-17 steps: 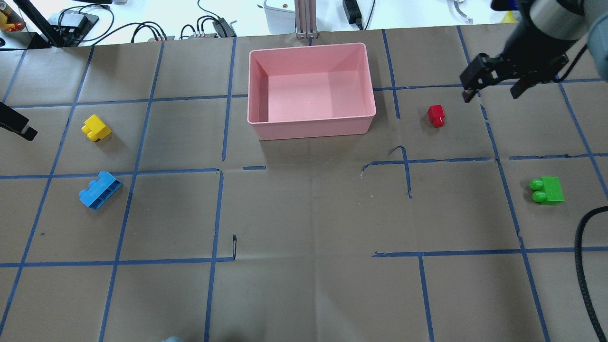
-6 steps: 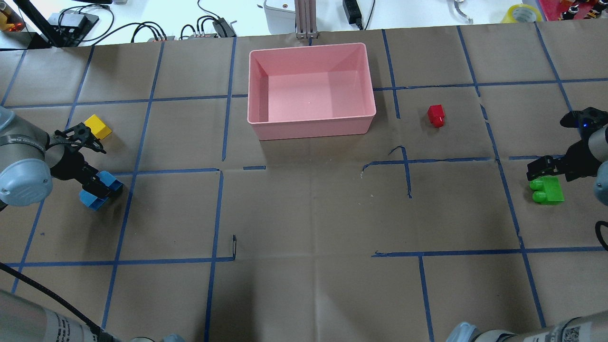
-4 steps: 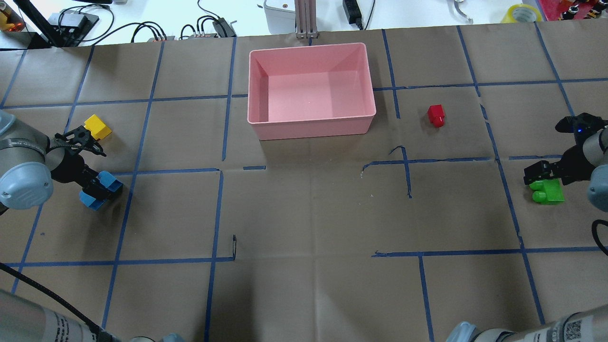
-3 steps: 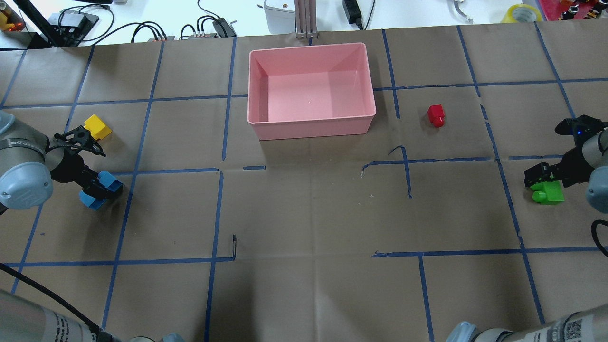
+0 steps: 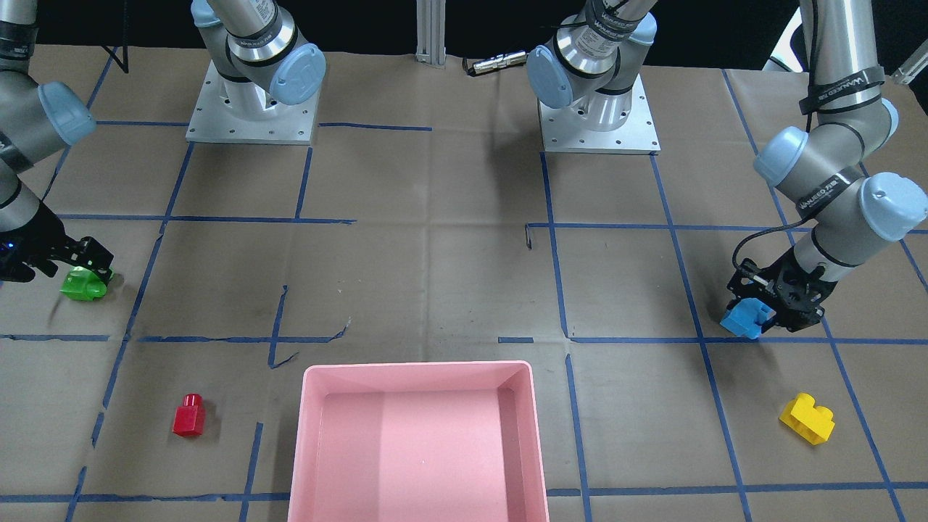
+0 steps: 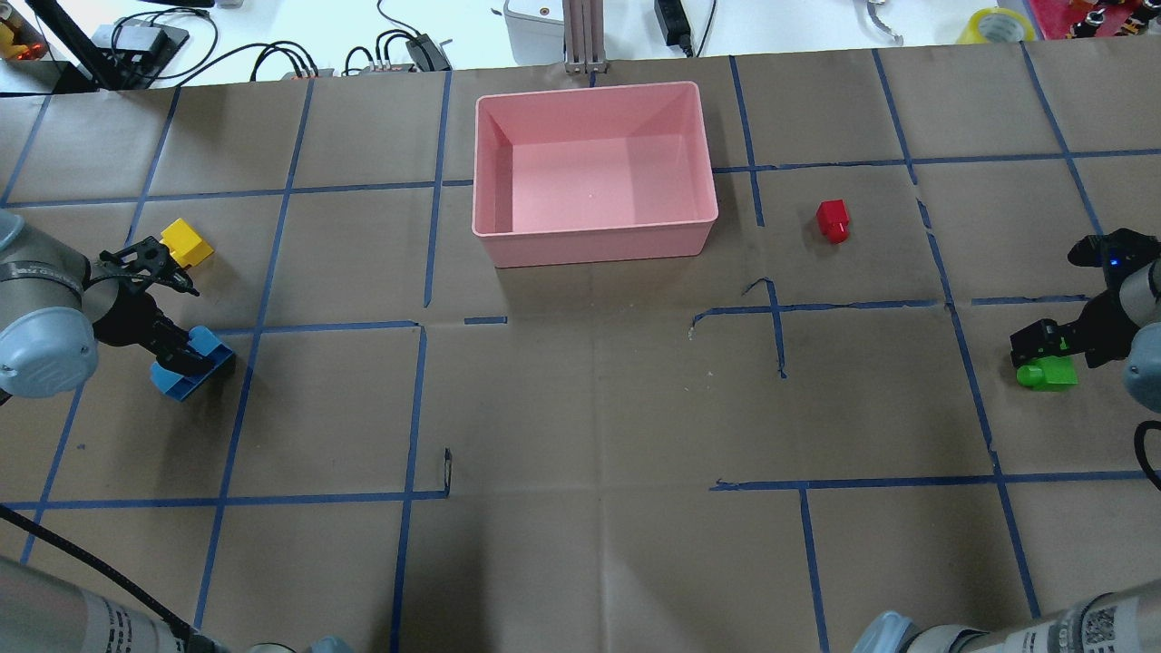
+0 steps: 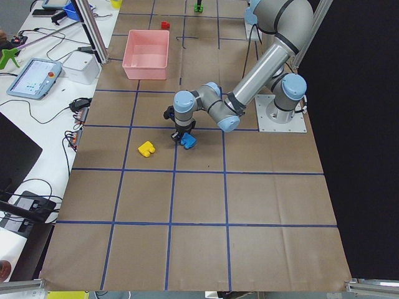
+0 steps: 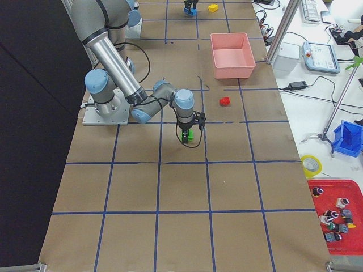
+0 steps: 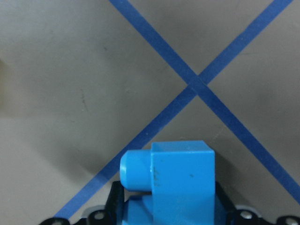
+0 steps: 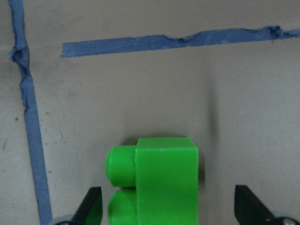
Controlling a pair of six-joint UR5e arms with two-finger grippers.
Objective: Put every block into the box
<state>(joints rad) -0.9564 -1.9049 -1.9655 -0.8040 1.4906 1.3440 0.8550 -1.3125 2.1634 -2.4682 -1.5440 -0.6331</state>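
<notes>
The blue block [image 6: 192, 370] lies at the left and fills the bottom of the left wrist view [image 9: 180, 183]. My left gripper [image 6: 181, 349] is shut on it, fingers tight against both sides. The green block [image 6: 1048, 374] lies at the right. My right gripper [image 6: 1043, 345] is open and down over it, its fingers [image 10: 93, 206] wide apart on either side of the block [image 10: 164, 180]. The yellow block [image 6: 186, 241] lies just beyond the left gripper. The red block [image 6: 833, 220] lies right of the pink box [image 6: 594, 245], which holds nothing.
The table is covered in brown paper with a grid of blue tape [image 6: 426, 190]. Cables and devices [image 6: 399, 50] lie beyond the far edge, behind the box. The two arm bases [image 5: 250, 109] stand at the robot's side of the table.
Both arms came in from the sides and dropped onto their blocks. The left gripper settled onto the blue block and its fingers closed in. The right gripper moved down over the green block.
</notes>
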